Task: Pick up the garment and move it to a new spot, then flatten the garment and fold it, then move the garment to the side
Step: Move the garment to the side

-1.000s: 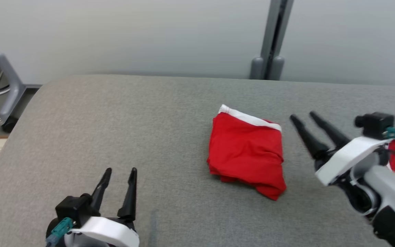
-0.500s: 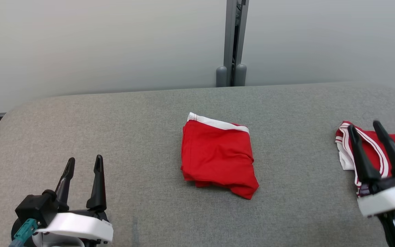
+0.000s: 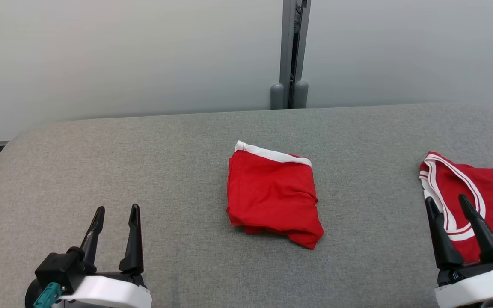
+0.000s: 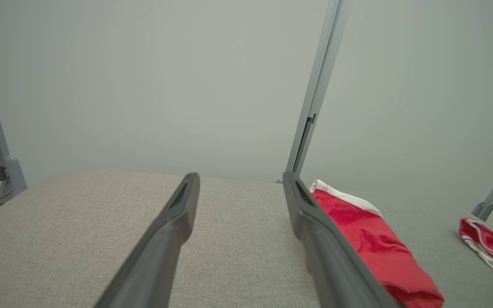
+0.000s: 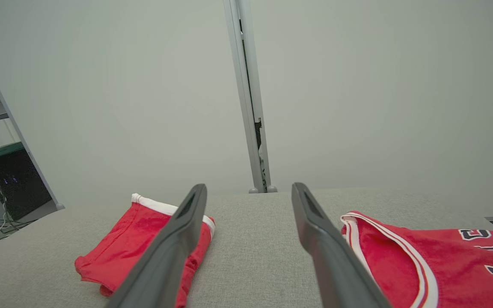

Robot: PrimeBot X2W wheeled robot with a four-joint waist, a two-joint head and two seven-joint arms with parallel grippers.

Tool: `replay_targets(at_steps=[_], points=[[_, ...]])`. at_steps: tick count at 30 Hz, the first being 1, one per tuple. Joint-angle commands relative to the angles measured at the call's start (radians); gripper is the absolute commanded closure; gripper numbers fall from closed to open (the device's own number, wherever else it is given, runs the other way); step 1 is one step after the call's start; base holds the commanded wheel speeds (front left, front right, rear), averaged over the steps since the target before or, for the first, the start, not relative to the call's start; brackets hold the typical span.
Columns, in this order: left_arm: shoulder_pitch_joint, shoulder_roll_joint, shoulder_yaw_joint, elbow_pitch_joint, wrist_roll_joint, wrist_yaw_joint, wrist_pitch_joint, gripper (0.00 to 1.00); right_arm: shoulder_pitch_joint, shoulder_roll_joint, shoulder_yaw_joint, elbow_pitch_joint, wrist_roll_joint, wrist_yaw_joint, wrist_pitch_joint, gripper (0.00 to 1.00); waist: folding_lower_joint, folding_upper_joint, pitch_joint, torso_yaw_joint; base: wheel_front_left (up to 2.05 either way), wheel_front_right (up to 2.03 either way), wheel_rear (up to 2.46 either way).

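I see the garment point(image 3: 272, 194) lying folded into a rough red square near the middle of the grey table point(image 3: 144, 149). Its white band runs along the far edge, and a loose corner sticks out at the near right. Nothing touches it. My left gripper point(image 3: 117, 208) sits well to the left of the garment and nearer to me. Its two dark fingers are spread wide with bare cloth-covered table showing between them, and it holds nothing. In the left wrist view the garment lies just past the right-hand finger, with its white band at the far end. My right gripper point(image 3: 445, 198) is well to the right of the garment and a little nearer to me. It is also spread wide and empty. Its fingers overlap the near left edge of a red jersey point(image 3: 482, 188), which lies to the right of the garment with open table between the two. I cannot tell whether the fingertips touch the jersey or hang above it. In the right wrist view the garment is off the left finger and the jersey, with its white trim and dark lettering, off the right finger. Behind the garment a grey post point(image 3: 291, 51) rises against the pale wall.
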Motion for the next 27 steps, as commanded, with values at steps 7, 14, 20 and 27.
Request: replay_targets(at_steps=[7,14,20,27], points=[[-0.014,-0.005,0.006,0.003,0.017,-0.009,-0.001,0.0,0.011,0.012,-0.017,-0.024,-0.015,0.0,0.036,0.0,0.0,-0.0001,-0.002,0.018,0.0,0.0,0.0],[-0.014,-0.014,0.004,0.001,0.025,-0.011,-0.001,0.0,-0.032,0.014,0.001,0.008,-0.004,0.0,0.083,0.0,0.0,-0.0001,0.004,0.035,0.0,0.0,0.0],[-0.033,-0.023,-0.016,0.008,0.024,-0.019,0.006,0.0,-0.152,0.02,0.025,0.143,0.052,0.0,0.195,0.0,0.0,-0.0001,0.016,0.078,0.0,0.0,0.0],[-0.061,-0.029,-0.042,0.017,0.03,-0.035,0.015,0.0,-0.327,0.024,0.039,0.319,0.115,0.0,0.338,0.0,0.0,-0.0001,0.052,0.158,0.0,0.0,0.0]])
